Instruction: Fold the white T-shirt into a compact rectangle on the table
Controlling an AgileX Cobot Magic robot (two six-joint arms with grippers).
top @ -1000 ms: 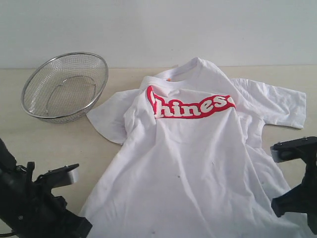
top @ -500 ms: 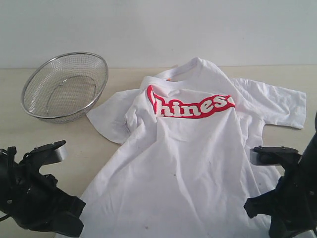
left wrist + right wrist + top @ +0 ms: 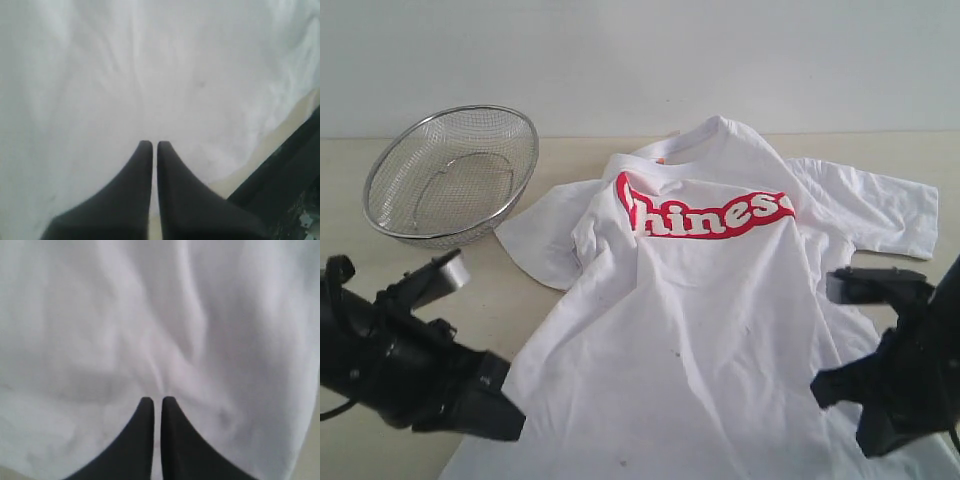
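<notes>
Exterior view shows mesh bowl (image 3: 450, 175) near white T-shirt (image 3: 710, 330), left hand (image 3: 150, 145) and right hand (image 3: 153, 400) closed.

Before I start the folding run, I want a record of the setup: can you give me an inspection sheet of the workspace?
Surface: table, pale beige, no spills seen.
Job's things: white T-shirt, lying face up, wrinkled, not yet folded, red lettering showing.
Clutter: steel mesh bowl, empty, near the sleeve on the left of the exterior view.
Grippers: left gripper and right gripper, both with fingers shut, nothing seen between them, tips over the shirt's lower part.
Cables: a thin black one at each arm.
Surroundings: plain white wall behind the table.
</notes>
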